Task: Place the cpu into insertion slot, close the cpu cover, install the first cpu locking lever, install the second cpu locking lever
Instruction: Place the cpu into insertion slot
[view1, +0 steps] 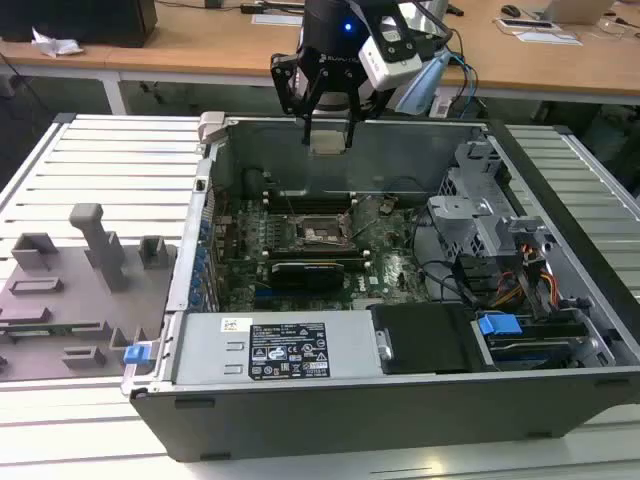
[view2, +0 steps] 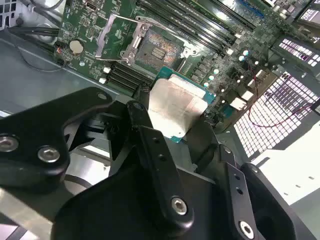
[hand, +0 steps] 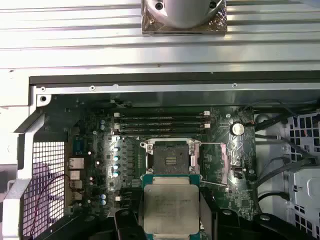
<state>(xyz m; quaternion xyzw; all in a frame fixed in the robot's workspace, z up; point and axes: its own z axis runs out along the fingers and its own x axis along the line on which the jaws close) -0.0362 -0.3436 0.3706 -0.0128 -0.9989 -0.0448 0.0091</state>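
Observation:
My gripper (view1: 328, 132) hangs over the back of the open computer case (view1: 200, 400), shut on the cpu (view1: 328, 143). In both wrist views the cpu (view2: 175, 105) (hand: 170, 207) is a flat square chip with a pale metal top, held by its edges between the black fingers (view2: 150, 145) (hand: 125, 222). It is raised above the motherboard, short of the insertion slot (hand: 170, 160) (view2: 157, 50) (view1: 318, 234), whose dark centre is bare. The cpu cover (hand: 223, 162) (view2: 125, 18) is swung open beside the slot.
Long memory slots (hand: 160, 122) run next to the socket. A black graphics card (view1: 310, 272) lies in front of it, with the power supply (view1: 255, 350) at the case front and a drive cage (view1: 480, 215) with cables on the exterior view's right. A grey fixture tray (view1: 70, 290) sits outside, left.

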